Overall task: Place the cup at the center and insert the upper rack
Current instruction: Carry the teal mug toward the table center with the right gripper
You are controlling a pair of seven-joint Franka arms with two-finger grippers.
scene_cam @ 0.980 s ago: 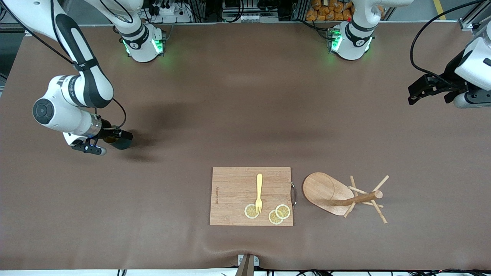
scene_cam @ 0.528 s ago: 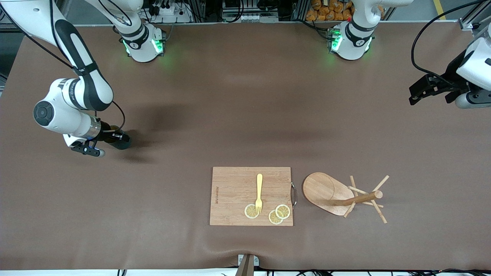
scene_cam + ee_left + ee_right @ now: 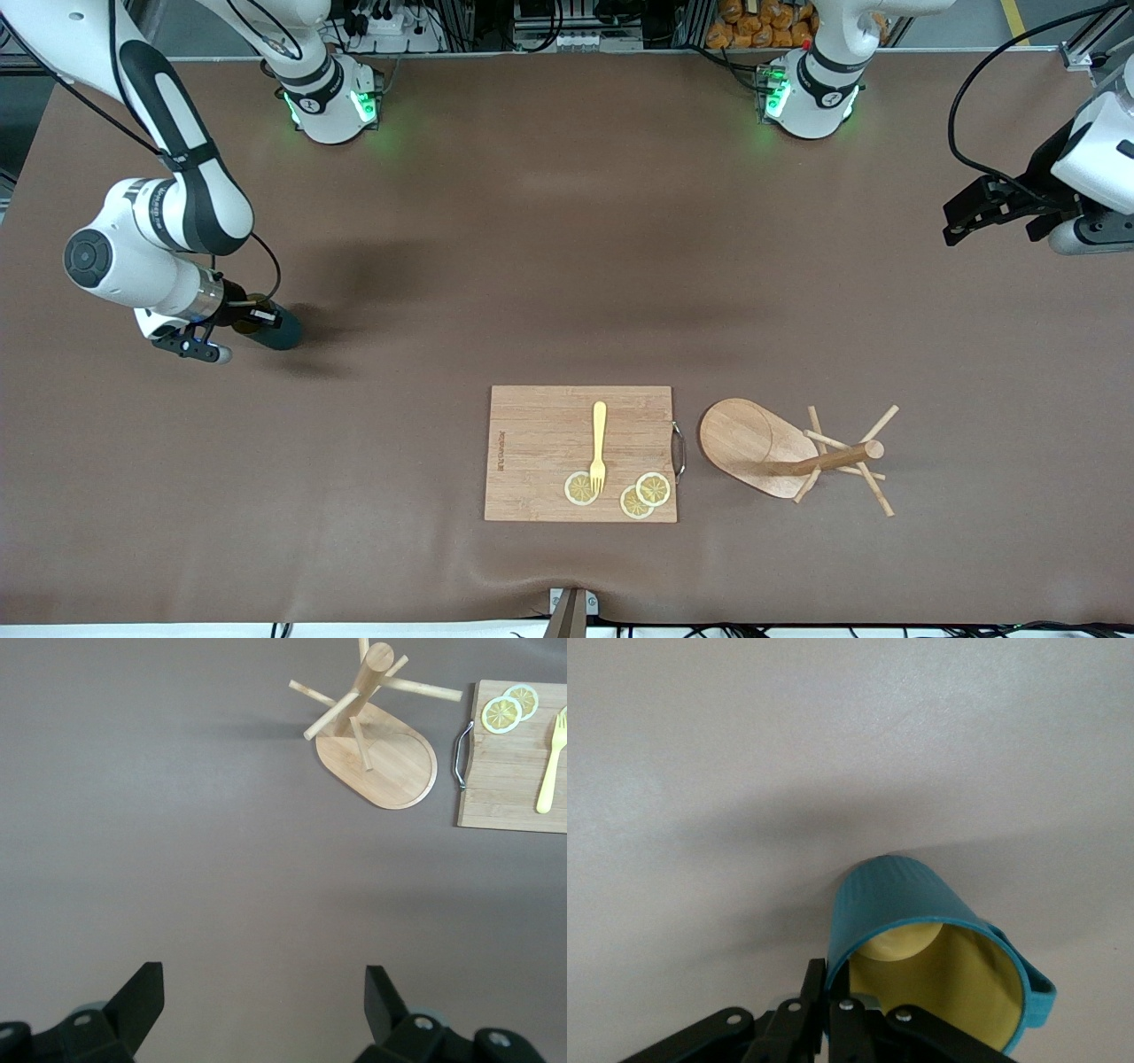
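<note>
Right pincer [image 3: 257, 317] is clamped on the rim of the teal cup [image 3: 282, 330], one finger inside the yellow interior; the cup sits on the surface [image 3: 532, 266] at the right arm's end. Left pincer [image 3: 961, 217] hangs spread wide and empty over the left arm's end; that arm waits. Mug tree [image 3: 788, 452] stands on its oval base just beside the cutting board [image 3: 532, 443], toward the left arm's end. On the board: a yellow fork [image 3: 599, 446] and lemon slices [image 3: 645, 494].
</note>
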